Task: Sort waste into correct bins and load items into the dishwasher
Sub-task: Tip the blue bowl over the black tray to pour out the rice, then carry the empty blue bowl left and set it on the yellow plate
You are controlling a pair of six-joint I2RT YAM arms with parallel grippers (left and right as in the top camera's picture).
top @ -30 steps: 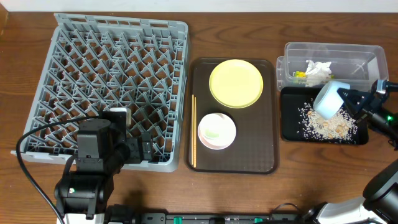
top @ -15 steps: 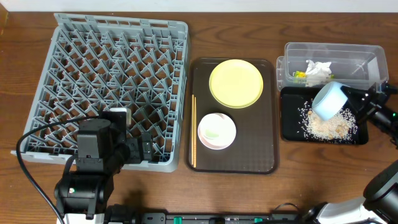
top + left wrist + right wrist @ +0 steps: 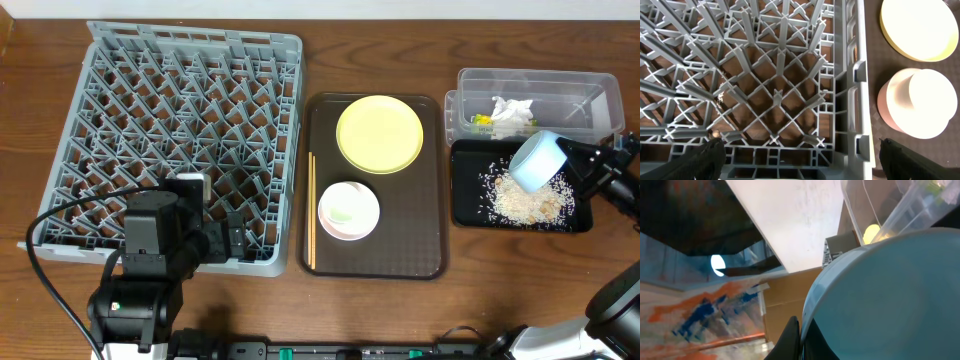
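My right gripper [image 3: 568, 152] is shut on the rim of the light blue bowl [image 3: 534, 160] and holds it tipped over the black tray [image 3: 462, 205], where rice scraps [image 3: 520, 202] lie. The bowl fills the right wrist view [image 3: 890, 300], with the fingers [image 3: 801, 339] pinching its rim. The clear tub [image 3: 590, 85] behind holds the white napkin [image 3: 512, 110] and the green-and-yellow wrapper [image 3: 483, 122]. My left gripper [image 3: 800, 157] is open over the grey dish rack's [image 3: 180, 140] front right corner. The yellow plate [image 3: 379, 133], pinkish-white bowl [image 3: 348, 210] and chopsticks [image 3: 311, 210] lie on the brown tray.
The brown serving tray [image 3: 425, 250] sits between the rack and the bins. The left arm's body and cable [image 3: 150, 260] cover the rack's front edge. In the left wrist view the rack wall [image 3: 852, 95] separates the rack from the plate [image 3: 917, 25] and bowl [image 3: 917, 102].
My right gripper has drawn the tipped blue bowl a little to the right and back over the black tray. The left arm has not moved.
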